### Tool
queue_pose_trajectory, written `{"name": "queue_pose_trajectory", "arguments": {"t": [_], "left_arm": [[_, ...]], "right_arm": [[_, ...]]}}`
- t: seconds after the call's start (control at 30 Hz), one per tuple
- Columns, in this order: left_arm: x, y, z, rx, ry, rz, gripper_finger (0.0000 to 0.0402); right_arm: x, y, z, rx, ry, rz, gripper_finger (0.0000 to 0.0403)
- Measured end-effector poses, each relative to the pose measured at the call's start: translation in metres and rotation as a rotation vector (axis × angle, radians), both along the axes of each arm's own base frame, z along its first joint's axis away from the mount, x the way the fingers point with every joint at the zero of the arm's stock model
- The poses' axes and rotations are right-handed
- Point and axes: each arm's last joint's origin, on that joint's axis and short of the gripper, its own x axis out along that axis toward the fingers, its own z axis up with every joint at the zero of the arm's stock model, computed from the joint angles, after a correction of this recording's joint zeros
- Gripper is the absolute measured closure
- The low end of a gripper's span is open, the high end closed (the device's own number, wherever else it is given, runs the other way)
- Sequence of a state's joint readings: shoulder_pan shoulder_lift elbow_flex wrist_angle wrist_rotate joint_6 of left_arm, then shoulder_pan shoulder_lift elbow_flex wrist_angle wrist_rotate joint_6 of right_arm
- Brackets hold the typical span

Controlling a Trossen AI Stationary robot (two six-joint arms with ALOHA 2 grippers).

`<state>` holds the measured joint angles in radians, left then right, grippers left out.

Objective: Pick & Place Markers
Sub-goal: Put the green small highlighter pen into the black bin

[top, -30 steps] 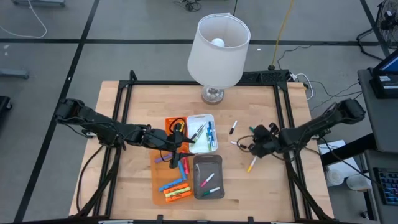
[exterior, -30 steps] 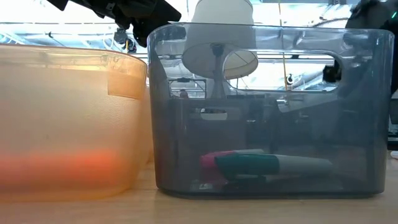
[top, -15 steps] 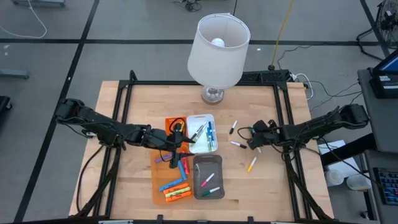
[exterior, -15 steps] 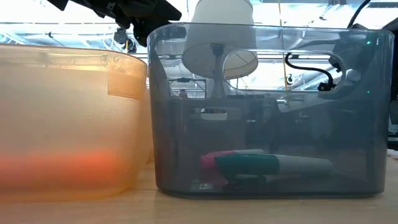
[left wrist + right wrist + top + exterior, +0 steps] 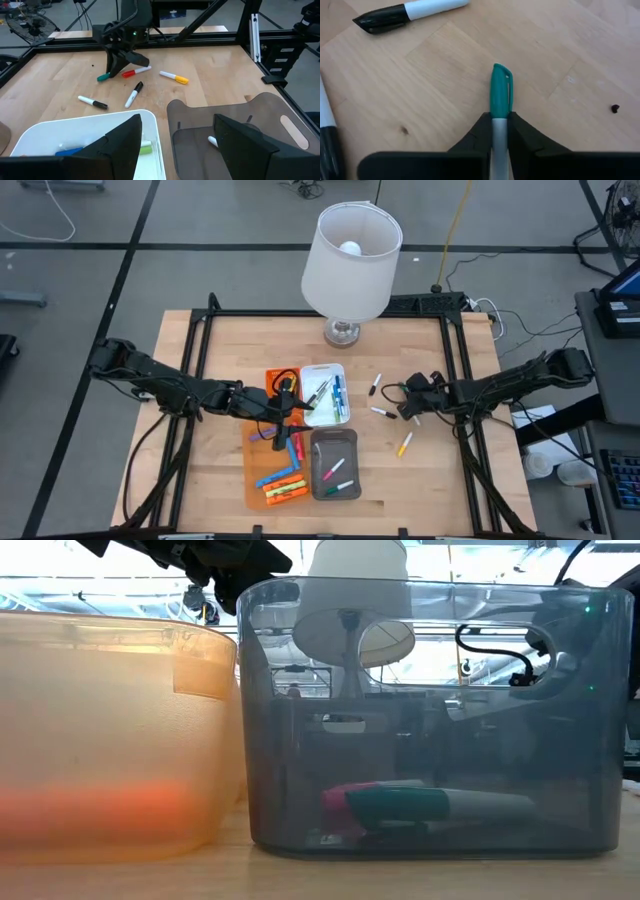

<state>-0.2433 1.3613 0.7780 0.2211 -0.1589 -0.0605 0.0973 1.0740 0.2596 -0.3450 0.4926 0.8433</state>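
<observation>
My right gripper [image 5: 500, 125] is shut on a white marker with a green cap [image 5: 500, 92], at the right of the table [image 5: 410, 408]. Around it on the wood lie two black-capped markers [image 5: 134, 94] [image 5: 93, 102], a red one [image 5: 135, 72] and a yellow-capped one [image 5: 404, 445]. My left gripper [image 5: 180, 150] hangs open over the trays [image 5: 290, 412] with nothing between its fingers. The orange tray [image 5: 270, 475], the white tray [image 5: 327, 395] and the grey tray [image 5: 335, 465] each hold markers. My right gripper pinches the marker's white barrel [image 5: 499, 131] between its two fingers, just behind the green cap. The fingers slant down from the table's right side and lie along the marker. The cap sticks out ahead of the fingertips, down at the tabletop [image 5: 103, 77].
A lamp with a white shade [image 5: 352, 260] stands at the table's far edge. A black frame [image 5: 455, 350] runs round the table. In the low view the grey tray [image 5: 430, 710] and the orange tray [image 5: 110, 740] fill the foreground.
My right gripper has drawn away from the yellow-capped marker, a little toward the far edge, and has come down at the green-capped marker. My left gripper has kept still.
</observation>
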Motion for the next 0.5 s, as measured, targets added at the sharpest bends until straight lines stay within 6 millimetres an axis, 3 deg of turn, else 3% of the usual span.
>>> {"name": "queue_pose_trajectory", "arguments": {"t": [0.2,0.5], "left_arm": [[0.0,0.0,0.0,0.0,0.0,0.0,0.0151],[0.0,0.0,-0.001,0.005,0.006,-0.001,0.0151]], "right_arm": [[0.01,0.001,0.005,-0.078,-0.102,0.046,0.0379],[0.035,0.02,0.032,-0.109,-0.418,0.312,0.0379]]}}
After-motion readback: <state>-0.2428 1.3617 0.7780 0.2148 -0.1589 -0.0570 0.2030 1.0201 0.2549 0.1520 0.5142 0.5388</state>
